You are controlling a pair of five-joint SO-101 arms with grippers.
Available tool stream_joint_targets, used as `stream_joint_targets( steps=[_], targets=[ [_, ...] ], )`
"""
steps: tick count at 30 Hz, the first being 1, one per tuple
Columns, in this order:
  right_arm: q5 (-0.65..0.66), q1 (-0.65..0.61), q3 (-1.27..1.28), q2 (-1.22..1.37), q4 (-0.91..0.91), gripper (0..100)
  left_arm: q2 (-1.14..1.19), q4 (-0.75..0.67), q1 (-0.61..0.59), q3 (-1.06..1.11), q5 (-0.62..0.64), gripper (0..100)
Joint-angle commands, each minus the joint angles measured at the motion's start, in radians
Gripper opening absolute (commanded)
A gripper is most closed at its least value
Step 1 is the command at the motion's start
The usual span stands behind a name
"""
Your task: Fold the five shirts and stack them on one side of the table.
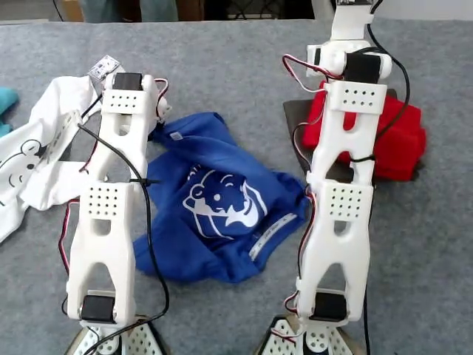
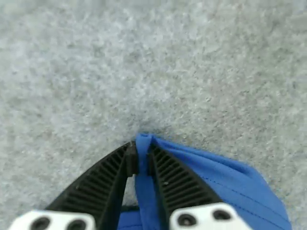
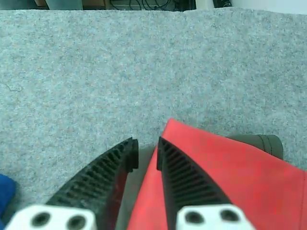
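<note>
Both above grey felt [image 3: 144, 72]: left pincer [image 2: 140, 155] clamped on blue shirt [image 2: 225, 182], right pincer [image 3: 147, 153] slightly apart at red shirt [image 3: 230, 167].

Left gripper [image 2: 139, 148]: black ribbed fingers [image 2: 110, 177] closed on a thin upright fold of the blue shirt [image 2: 225, 182], the cloth pinched right at the tips. Fold edge pokes just past the fingertips. More blue fabric bunches beside one finger, with a stitched seam visible. Shirt lies on the grey felt table cover [image 2: 144, 57], which runs on beyond the tips.
</note>
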Motion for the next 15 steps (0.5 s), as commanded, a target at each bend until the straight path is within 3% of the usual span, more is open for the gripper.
stream_joint_targets(
  steps=[1,5,10,15],
  targets=[
    [-0.003,0.011,-0.05,-0.015,-0.009,7.5,0.008,-0.015,-0.007,-0.039,-0.017,3],
    [-0.006,0.011,-0.051,-0.031,-0.008,7.5,0.008,0.011,-0.012,-0.125,-0.051,3],
    [-0.011,0.003,-0.045,-0.159,0.092,7.8,-0.043,0.106,-0.042,-0.512,-0.209,3],
    [-0.009,-0.083,-0.042,-0.228,0.213,7.7,-0.279,0.169,-0.209,-0.495,-0.292,3]
  ],
)
